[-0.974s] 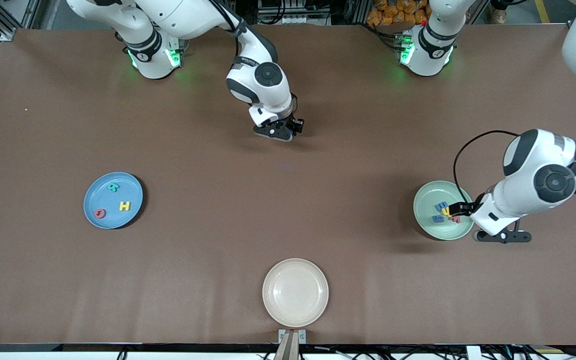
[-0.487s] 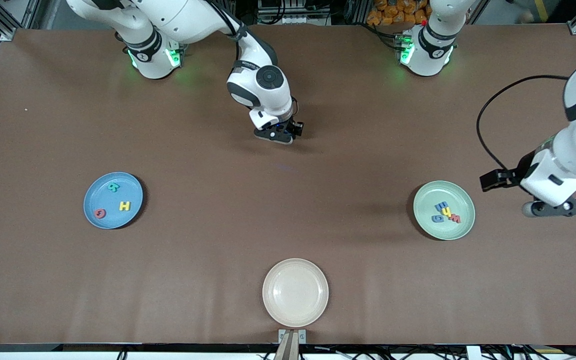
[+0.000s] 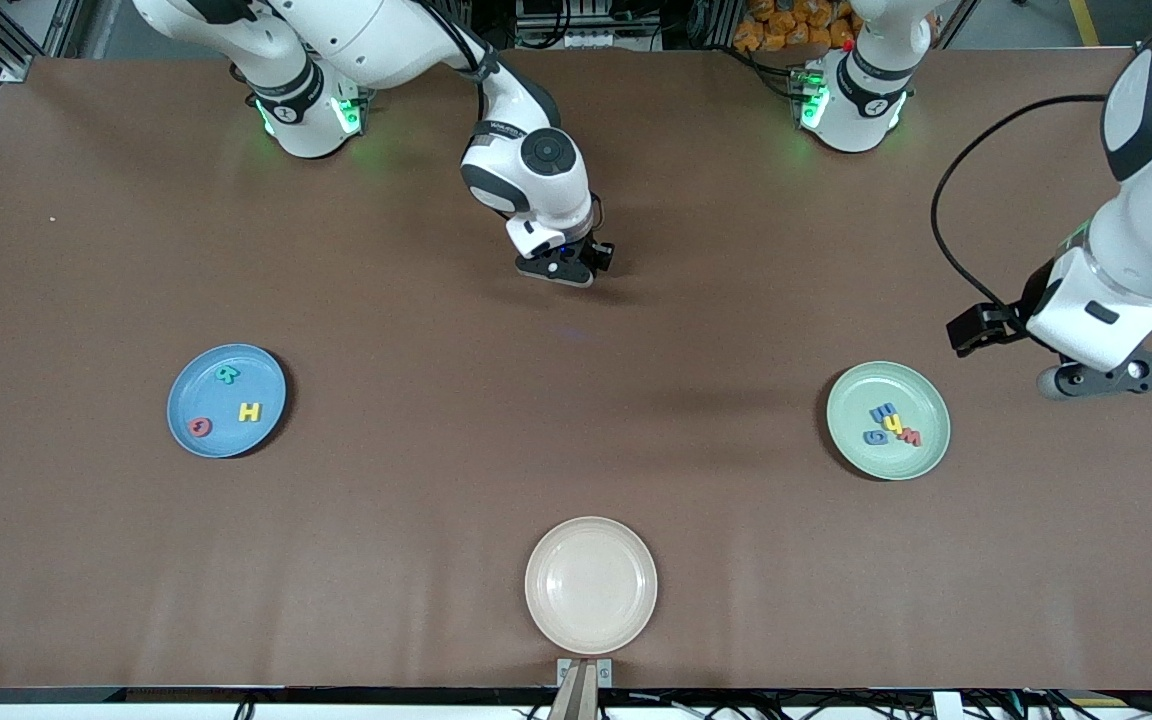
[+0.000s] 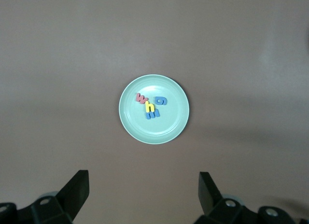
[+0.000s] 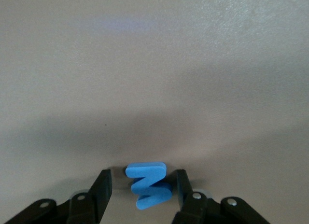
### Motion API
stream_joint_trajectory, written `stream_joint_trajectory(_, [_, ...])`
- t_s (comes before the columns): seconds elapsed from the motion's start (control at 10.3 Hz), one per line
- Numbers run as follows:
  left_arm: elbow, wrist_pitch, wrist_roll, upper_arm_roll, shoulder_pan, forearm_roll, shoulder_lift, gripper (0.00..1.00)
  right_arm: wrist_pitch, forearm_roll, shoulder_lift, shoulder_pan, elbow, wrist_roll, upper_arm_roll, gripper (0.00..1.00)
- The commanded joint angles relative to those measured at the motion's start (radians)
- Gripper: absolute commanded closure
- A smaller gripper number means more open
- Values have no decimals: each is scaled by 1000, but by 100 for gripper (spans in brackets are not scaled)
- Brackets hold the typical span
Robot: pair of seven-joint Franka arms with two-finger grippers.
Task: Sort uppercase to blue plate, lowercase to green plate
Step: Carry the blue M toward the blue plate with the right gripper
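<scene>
Foam is what the blue W (image 5: 148,185) is made of, so we think it is very light and a bit squishy, and it will not break. We see it between the fingers (image 5: 101,188) of the right gripper (image 3: 564,268), which sits low over the bare table, toward the robots' side. The fingers are right beside its edges, but we cannot tell if they are squeezing it yet. We think the flat side edges are the best place to hold it, with a soft squeeze.

The blue plate (image 3: 186,420) has the green R (image 3: 226,376), the yellow H (image 3: 250,411) and the red Q (image 3: 200,427) in it. The green plate (image 3: 851,440) holds four small letters (image 4: 151,106) in a tight bunch. The beige plate (image 3: 590,585) has nothing in it.

The left gripper (image 4: 142,197) is up high above the green plate, with its fingers wide apart and nothing in them.
</scene>
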Motion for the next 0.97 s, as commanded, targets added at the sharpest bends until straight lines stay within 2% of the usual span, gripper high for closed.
stream_joint_trajectory(0.0, [-3,-10,88,288,-174,-129,-55,0,-4,-35,15,12,19,32,-8,42])
stream_joint_trajectory(0.19, [-4,-10,153,338,-199,-184,-61,0,-4,-40,18,12,19,32,-8,50])
stream_joint_trajectory(0.29, [-6,-10,203,380,-226,-227,-69,0,-6,-49,18,12,19,32,-8,55])
stream_joint_trajectory(0.49, [-9,-10,217,497,-316,-240,-89,0,-6,-51,20,12,19,32,-8,60])
stream_joint_trajectory(0.88, [-26,-12,214,478,-328,-237,-94,0,-6,-64,23,12,18,32,-8,71])
